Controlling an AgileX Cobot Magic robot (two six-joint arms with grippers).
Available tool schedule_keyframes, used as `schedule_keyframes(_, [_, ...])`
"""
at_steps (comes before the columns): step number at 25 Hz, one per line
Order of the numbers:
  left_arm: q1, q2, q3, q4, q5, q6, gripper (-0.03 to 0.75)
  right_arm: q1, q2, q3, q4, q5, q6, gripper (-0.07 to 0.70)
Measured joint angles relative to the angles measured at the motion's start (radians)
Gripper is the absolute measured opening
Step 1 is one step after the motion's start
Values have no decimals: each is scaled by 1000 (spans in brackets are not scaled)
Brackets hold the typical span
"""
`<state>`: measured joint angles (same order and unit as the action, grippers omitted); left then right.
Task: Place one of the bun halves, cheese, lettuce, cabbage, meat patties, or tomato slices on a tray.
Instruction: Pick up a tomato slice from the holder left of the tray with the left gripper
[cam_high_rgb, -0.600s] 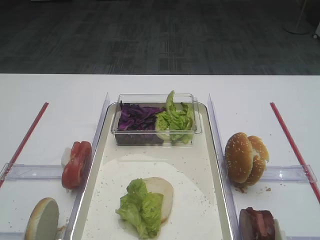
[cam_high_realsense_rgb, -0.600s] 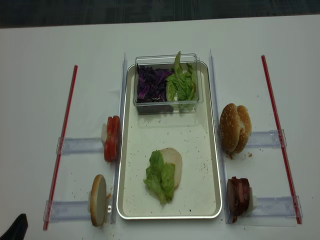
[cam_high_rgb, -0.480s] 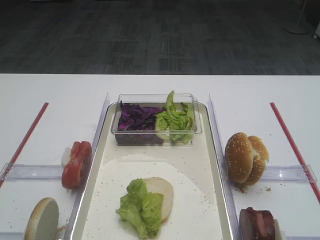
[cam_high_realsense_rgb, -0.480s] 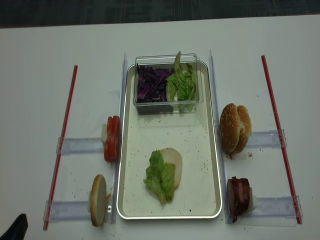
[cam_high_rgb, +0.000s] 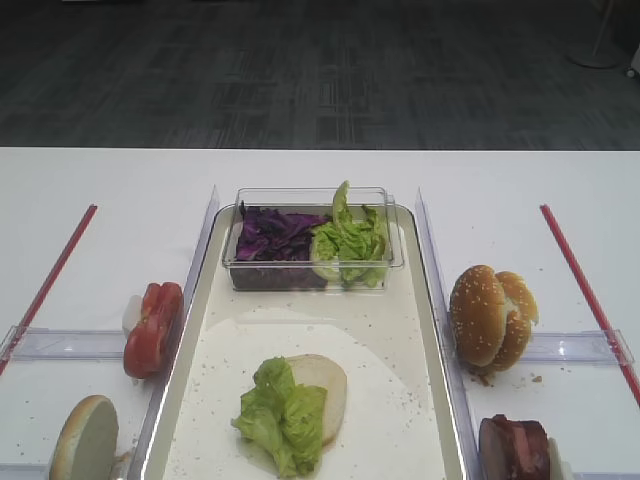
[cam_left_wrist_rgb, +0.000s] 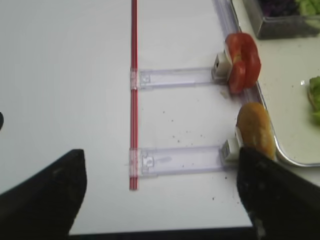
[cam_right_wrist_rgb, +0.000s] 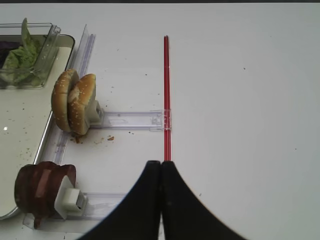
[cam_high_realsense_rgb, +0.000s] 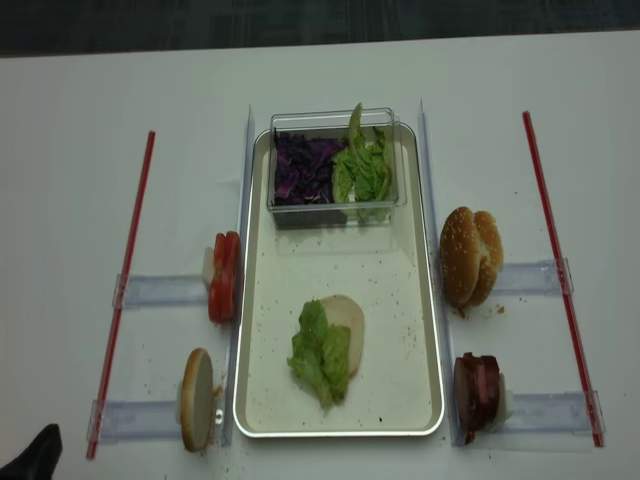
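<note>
Hovering over the bench's near left corner with the left gripper (cam_left_wrist_rgb: 160, 205) spread wide and gripping nothing, its fingers (cam_left_wrist_rgb: 45, 200) framing the near holder, probably to line up a pick. Keeping tomatoes (cam_left_wrist_rgb: 242, 62) and a bare bun half (cam_left_wrist_rgb: 256, 131) propped on edge in clear holders (cam_left_wrist_rgb: 175, 77) along the tray's left rim, likely to allow a pinch from above. Carrying, on the tray (cam_high_rgb: 400, 310), a bun base (cam_high_rgb: 325, 375) under lettuce (cam_high_rgb: 285, 410) toward the near edge, and a tub (cam_high_rgb: 310, 195) of cabbage (cam_high_rgb: 270, 235) and more lettuce at the far edge. Standing sesame buns (cam_high_rgb: 485, 315) and patties (cam_high_rgb: 515, 450) on holders off the right rim. Waiting beyond them with the right gripper (cam_right_wrist_rgb: 161, 172) pinched shut, empty. Showing no food shifted since the earlier frame; only the left gripper's dark tip creeping slightly at the near left corner.
</note>
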<state>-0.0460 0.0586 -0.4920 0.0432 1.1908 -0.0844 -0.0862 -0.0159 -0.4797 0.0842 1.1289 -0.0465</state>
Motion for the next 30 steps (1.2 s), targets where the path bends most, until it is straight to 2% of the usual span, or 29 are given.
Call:
schedule_keyframes(11, [0, 576, -10, 0, 1, 0, 565, 0, 0, 0, 0, 0, -2, 364])
schedule_keyframes(16, [0, 784, -21, 0, 19, 0, 565, 0, 0, 0, 0, 0, -2, 364])
schedule_keyframes(20, [0, 843, -23, 0, 17, 0, 565, 0, 0, 0, 0, 0, -2, 364])
schedule_keyframes(24, [0, 849, -25, 0, -9, -6, 565, 0, 0, 0, 0, 0, -2, 364])
schedule_keyframes(30, [0, 956, -116, 9, -61, -24, 565, 0, 0, 0, 0, 0, -2, 364])
